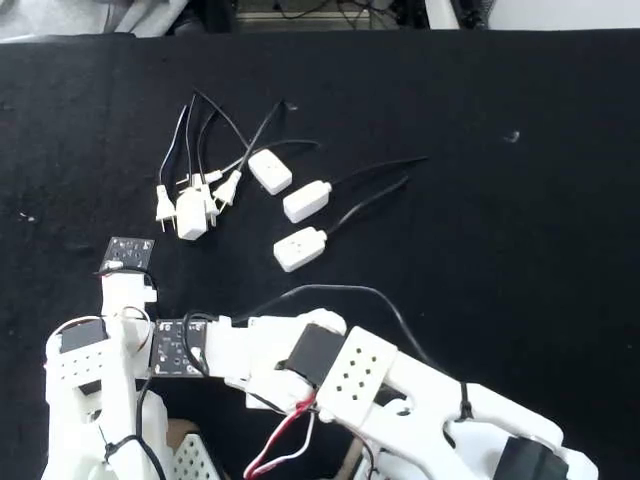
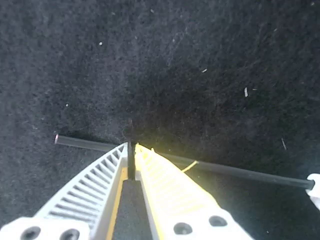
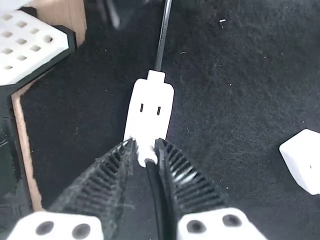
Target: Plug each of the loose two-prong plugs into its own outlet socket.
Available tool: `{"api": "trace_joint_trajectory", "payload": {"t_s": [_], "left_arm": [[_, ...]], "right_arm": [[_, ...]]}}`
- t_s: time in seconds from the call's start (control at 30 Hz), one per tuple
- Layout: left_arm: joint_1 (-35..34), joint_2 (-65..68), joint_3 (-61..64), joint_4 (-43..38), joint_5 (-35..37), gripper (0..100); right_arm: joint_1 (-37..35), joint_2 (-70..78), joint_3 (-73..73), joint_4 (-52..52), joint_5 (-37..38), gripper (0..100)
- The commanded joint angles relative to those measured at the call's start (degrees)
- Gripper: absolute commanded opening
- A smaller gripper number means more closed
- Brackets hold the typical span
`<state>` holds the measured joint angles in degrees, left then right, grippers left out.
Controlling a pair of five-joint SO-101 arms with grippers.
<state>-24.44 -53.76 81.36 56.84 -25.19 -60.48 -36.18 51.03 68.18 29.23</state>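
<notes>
My right gripper (image 3: pixel 145 147) has its fingers drawn close, leaving only a narrow gap. Just at that gap sits a small white plug (image 3: pixel 146 159), and its cable runs back between the fingers. The plug is pressed against the near end of an outlet socket (image 3: pixel 150 107), which lies flat on the black table (image 1: pixel 520 230) with two slots facing up. I judge that I hold the plug by its cord to keep it in line with the socket for the push, but I cannot tell if the prongs are already inside. My left gripper (image 2: pixel 131 148) is closed, with its tips together exactly over a black cord (image 2: pixel 235 171) lying across the cloth. Perhaps it pins this cord so that nothing slides, but I cannot see if the cord is really pinched. In the high view the other loose plugs (image 1: pixel 192 205) lie bunched in the upper left. Three sockets (image 1: pixel 300 248) lie just to their right, unplugged, so most of the task is not yet done.
</notes>
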Motion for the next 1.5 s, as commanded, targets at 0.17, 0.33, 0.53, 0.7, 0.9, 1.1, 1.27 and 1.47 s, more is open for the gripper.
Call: {"api": "trace_joint_trajectory", "payload": {"t_s": [0.17,0.33,0.53,0.7,0.9,1.1,1.27,1.47], "left_arm": [[0.22,0.70,0.84,-1.67,0.26,3],[0.22,0.70,0.84,-1.67,0.26,3],[0.22,0.70,0.84,-1.67,0.26,3],[0.22,0.70,0.84,-1.67,0.26,3],[0.22,0.70,0.84,-1.67,0.26,3],[0.22,0.70,0.84,-1.67,0.26,3],[0.22,0.70,0.84,-1.67,0.26,3],[0.22,0.70,0.84,-1.67,0.26,3]], "right_arm": [[0.97,1.45,0.48,4.04,2.73,1.1],[0.70,1.45,1.10,3.43,2.55,1.1],[0.62,1.89,1.01,0.44,2.37,1.1],[-0.70,1.89,1.36,1.58,2.20,1.1],[-2.29,1.89,1.89,3.52,1.58,1.1],[-1.76,1.98,1.98,3.87,1.93,1.1],[4.31,1.98,1.89,4.22,4.48,1.1],[2.20,1.98,0.92,3.87,2.99,1.1]]}}
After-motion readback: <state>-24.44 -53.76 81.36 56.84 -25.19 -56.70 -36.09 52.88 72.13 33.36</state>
